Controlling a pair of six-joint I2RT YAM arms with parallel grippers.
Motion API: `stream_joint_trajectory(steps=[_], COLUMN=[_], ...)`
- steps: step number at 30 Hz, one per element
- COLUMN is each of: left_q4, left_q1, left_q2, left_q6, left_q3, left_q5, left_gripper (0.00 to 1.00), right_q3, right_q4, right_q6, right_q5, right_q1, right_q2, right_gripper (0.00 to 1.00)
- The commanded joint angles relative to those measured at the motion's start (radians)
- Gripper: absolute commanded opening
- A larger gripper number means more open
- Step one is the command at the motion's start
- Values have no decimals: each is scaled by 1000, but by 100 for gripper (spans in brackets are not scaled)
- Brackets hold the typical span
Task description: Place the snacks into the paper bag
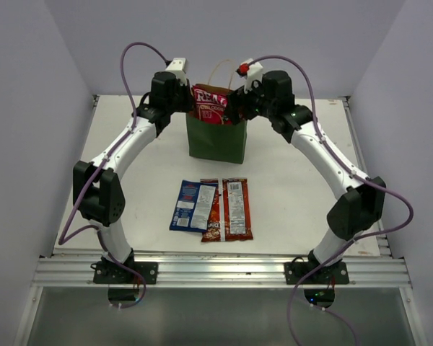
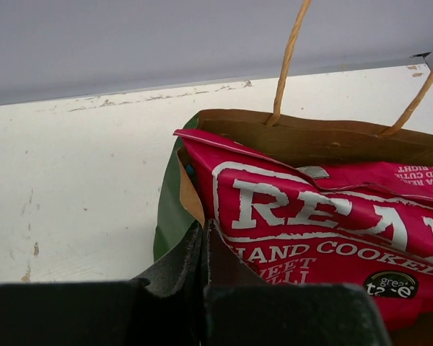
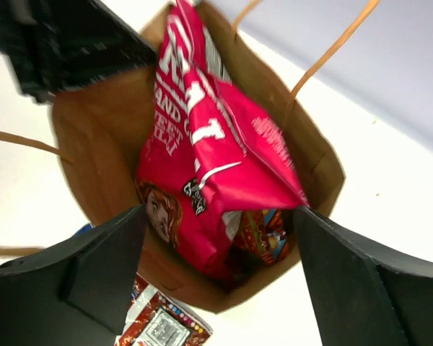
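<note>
The dark green paper bag [image 1: 216, 140] stands upright at the table's far middle. The pink "REAL" crisp bag [image 1: 208, 103] sits in it with its top sticking out; it also shows in the left wrist view [image 2: 325, 216] and the right wrist view [image 3: 202, 158]. My left gripper [image 1: 188, 109] is shut on the paper bag's left rim [image 2: 175, 209]. My right gripper [image 3: 218, 216] is open above the bag's mouth, its fingers either side of the crisp bag. The blue packet [image 1: 192, 205] and the orange-red packet [image 1: 211, 210] lie flat in front.
The bag's tan loop handles [image 2: 289, 58] stand up above its rim. An orange printed surface [image 3: 263, 234] shows low inside the bag under the crisp bag. The two flat packets lie overlapping between the arm bases and the bag. Grey walls close the table's back and sides.
</note>
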Motion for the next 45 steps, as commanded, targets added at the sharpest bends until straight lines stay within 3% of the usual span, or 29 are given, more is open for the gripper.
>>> stream_joint_trajectory(steps=[1,6,10,14,17,22,34,45], left_q4=[-91,-91,-91,-88,-87,-85,-84,-81], left_q1=[-7,-7,-7,-7,-7,-7,-9,-9], left_q2=[5,3,0,2,2,-4,-10,-6], left_q6=[-3,-4,-4,-9,-12,-14,-17,-15], left_q3=[-12,-11,-12,-9,-8,-17,-29,-32], left_q5=[15,14,12,23,28,28,17,14], left_gripper=[0,0,0,0,0,0,0,0], right_q3=[74,-12,-156,-473,-732,-956,-1113,-1071], right_q4=[87,183,151,183,194,291,473,501], right_q6=[4,28,163,309,408,547,651,669], right_q5=[-5,89,152,170,175,164,100,175], right_q1=[-5,-5,-5,-5,-3,9,34,202], right_q2=[-147,-306,-461,-630,-638,-603,-393,-233], right_gripper=[89,89,90,90,89,89,88,87])
